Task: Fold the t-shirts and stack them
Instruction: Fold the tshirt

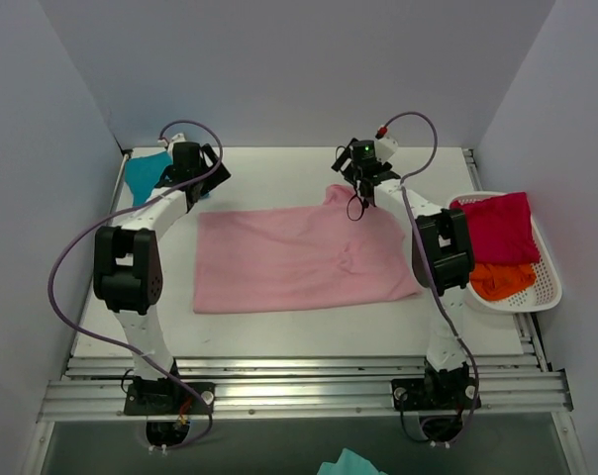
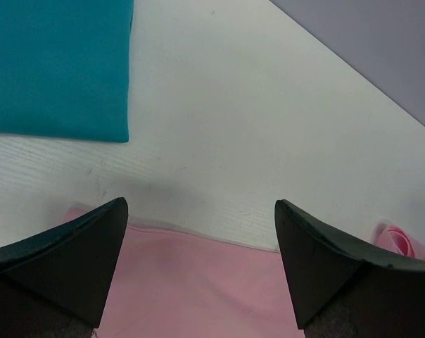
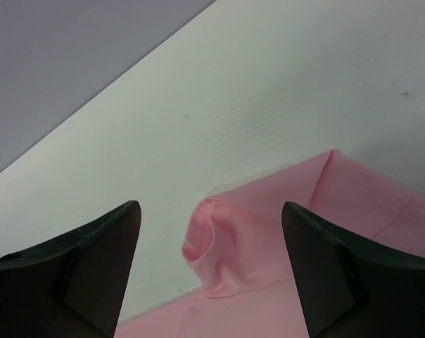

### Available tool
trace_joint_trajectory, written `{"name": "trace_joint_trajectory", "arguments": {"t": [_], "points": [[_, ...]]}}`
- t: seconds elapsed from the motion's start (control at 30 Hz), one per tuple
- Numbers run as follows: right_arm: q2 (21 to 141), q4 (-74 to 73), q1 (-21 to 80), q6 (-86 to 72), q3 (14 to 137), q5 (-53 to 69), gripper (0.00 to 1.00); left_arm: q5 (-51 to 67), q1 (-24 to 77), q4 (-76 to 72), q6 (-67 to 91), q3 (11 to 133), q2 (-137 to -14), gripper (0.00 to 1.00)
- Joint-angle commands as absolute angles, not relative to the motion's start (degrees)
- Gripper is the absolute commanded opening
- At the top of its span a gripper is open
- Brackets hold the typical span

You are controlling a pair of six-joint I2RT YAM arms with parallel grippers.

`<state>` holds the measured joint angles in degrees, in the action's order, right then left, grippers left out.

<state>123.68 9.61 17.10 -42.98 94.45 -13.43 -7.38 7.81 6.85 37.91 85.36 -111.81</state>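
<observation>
soft pink t-shirt (image 1: 299, 259) lies spread out, its far right part bunched up.

spread t-shirt (image 1: 299, 259) lies on the middle of the table (image 1: 279, 332), long side running left to right. folded t-shirt (image 1: 143, 176) sits in the far left corner, apart from it. basket (image 1: 548, 287) stands at the right table edge. in it, rear t-shirt (image 1: 499, 226) lies behind and touching front t-shirt (image 1: 499, 280). left gripper (image 1: 202, 168) hangs between the folded t-shirt and the spread t-shirt. right gripper (image 1: 358, 178) hangs over the spread t-shirt's far right corner.
</observation>
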Motion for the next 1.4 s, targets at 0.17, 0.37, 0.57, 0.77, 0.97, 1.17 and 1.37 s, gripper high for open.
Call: {"name": "trace_joint_trajectory", "arguments": {"t": [0.17,0.37,0.57,0.77,0.97,1.17,1.37], "points": [[125.8,9.4,17.4,-44.4,95.4,-14.2,0.76,-5.3,6.8,3.4,35.3,87.8,-112.7,0.95],[126.7,10.5,17.1,-45.5,92.9,-15.4,0.76,-3.7,6.5,2.4,35.6,87.4,-113.6,0.95],[129.9,10.9,16.8,-45.6,95.1,-14.7,0.76,-3.3,6.4,2.0,35.6,87.5,-114.1,0.95],[133.1,10.9,16.5,-46.1,97.9,-13.8,0.75,-3.6,6.4,2.1,35.5,87.2,-114.3,0.96],[135.4,11.1,16.0,-46.4,100.0,-12.7,0.73,-3.8,6.4,2.0,35.3,87.3,-114.5,0.96],[135.3,12.0,15.6,-46.0,100.1,-12.7,0.45,-4.2,6.4,2.3,35.4,87.3,-115.0,0.96],[135.9,12.5,15.0,-45.9,100.0,-11.3,0.0,-5.0,6.4,2.8,35.9,86.8,-115.4,0.98]]}}
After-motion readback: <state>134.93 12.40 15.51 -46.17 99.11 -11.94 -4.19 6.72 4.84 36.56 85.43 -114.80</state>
